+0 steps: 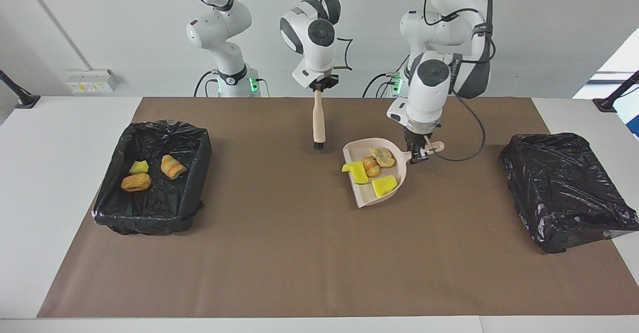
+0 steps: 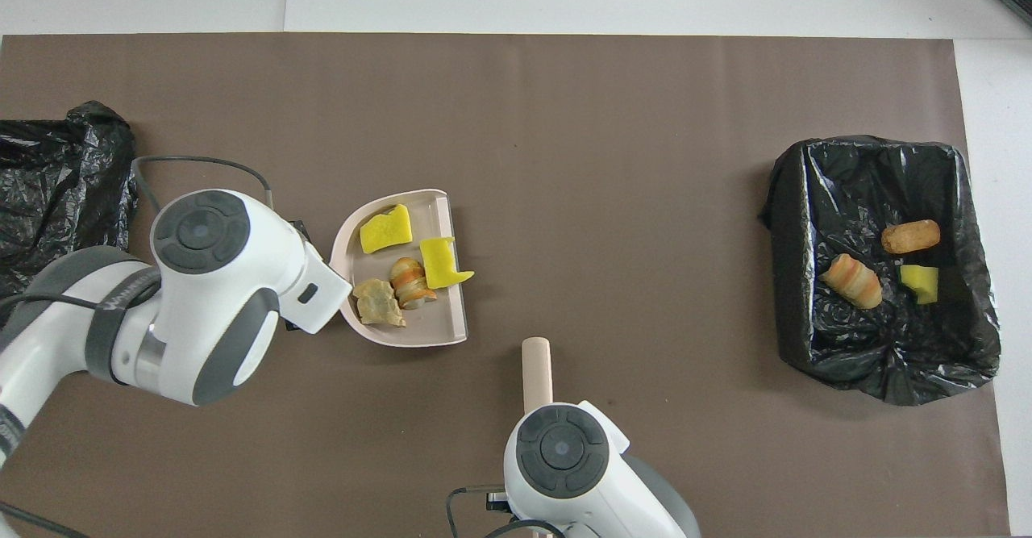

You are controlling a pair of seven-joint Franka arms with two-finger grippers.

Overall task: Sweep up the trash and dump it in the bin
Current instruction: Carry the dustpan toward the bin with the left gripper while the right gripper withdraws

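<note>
My left gripper (image 1: pixel 418 154) is shut on the handle of the pale pink dustpan (image 1: pixel 366 193) near the middle of the mat. The dustpan carries trash: two yellow chunks (image 1: pixel 384 185) and two bread-like lumps (image 1: pixel 382 157). They also show in the overhead view, where the dustpan (image 2: pixel 447 322) holds two yellow chunks (image 2: pixel 385 230) and two tan lumps (image 2: pixel 379 302). My right gripper (image 1: pixel 318 87) is shut on the beige-handled brush (image 1: pixel 317 118), which hangs bristles down over the mat beside the dustpan. The black-lined bin (image 1: pixel 197 173) at the right arm's end holds three scraps (image 1: pixel 135 182).
A crumpled black bag (image 1: pixel 564 188) covers a second bin at the left arm's end, also in the overhead view (image 2: pixel 56 207). The open bin shows in the overhead view (image 2: pixel 794 199). A brown mat (image 1: pixel 279 253) covers the table.
</note>
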